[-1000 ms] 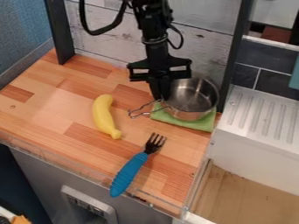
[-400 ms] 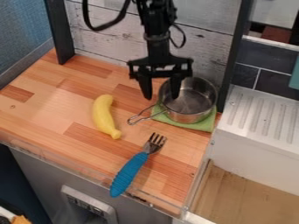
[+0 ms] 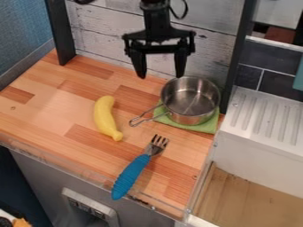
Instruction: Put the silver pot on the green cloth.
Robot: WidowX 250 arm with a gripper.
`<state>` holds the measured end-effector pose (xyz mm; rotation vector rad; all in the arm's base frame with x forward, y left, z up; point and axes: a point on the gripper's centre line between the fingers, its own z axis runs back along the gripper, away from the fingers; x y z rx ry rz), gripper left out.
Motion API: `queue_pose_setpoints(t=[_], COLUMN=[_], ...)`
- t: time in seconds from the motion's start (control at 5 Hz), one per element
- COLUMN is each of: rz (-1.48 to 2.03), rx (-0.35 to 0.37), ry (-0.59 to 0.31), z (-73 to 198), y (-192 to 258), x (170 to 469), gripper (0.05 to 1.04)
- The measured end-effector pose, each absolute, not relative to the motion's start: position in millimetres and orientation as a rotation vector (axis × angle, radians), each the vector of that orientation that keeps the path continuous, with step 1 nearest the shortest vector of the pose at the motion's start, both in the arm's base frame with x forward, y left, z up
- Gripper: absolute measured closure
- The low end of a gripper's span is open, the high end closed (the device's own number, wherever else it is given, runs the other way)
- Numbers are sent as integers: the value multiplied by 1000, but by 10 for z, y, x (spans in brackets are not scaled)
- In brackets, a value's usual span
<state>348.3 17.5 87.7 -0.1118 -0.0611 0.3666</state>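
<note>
Well, gripper [image 3: 161, 76]: we see its two fingers spread apart, up and to the left of the silver pot [image 3: 189, 119].
Pot: we see it sitting on the green cloth.
Green cloth [image 3: 204, 127]: we see it peeking out under the pot.
Banana [image 3: 104, 116]: we spot it left of the pot, past the handle [image 3: 148, 116].
Fork [image 3: 131, 175]: we find it lying below the pot, to the left.

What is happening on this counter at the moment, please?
A robot arm with a black gripper is working here, but it is holding nothing now. The gripper hangs open above the back of the wooden counter, up and to the left of the silver pot in the picture. The pot sits on the green cloth, so the placing looks done. A yellow banana and a fork with a blue handle lie nearby on the counter.
</note>
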Motion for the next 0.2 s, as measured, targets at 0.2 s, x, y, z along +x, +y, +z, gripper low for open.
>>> queue_pose_setpoints(t=[0.2], rz=[378], rx=[-111], ry=[-70], z=[888], y=[200], x=[3492], gripper=[80])
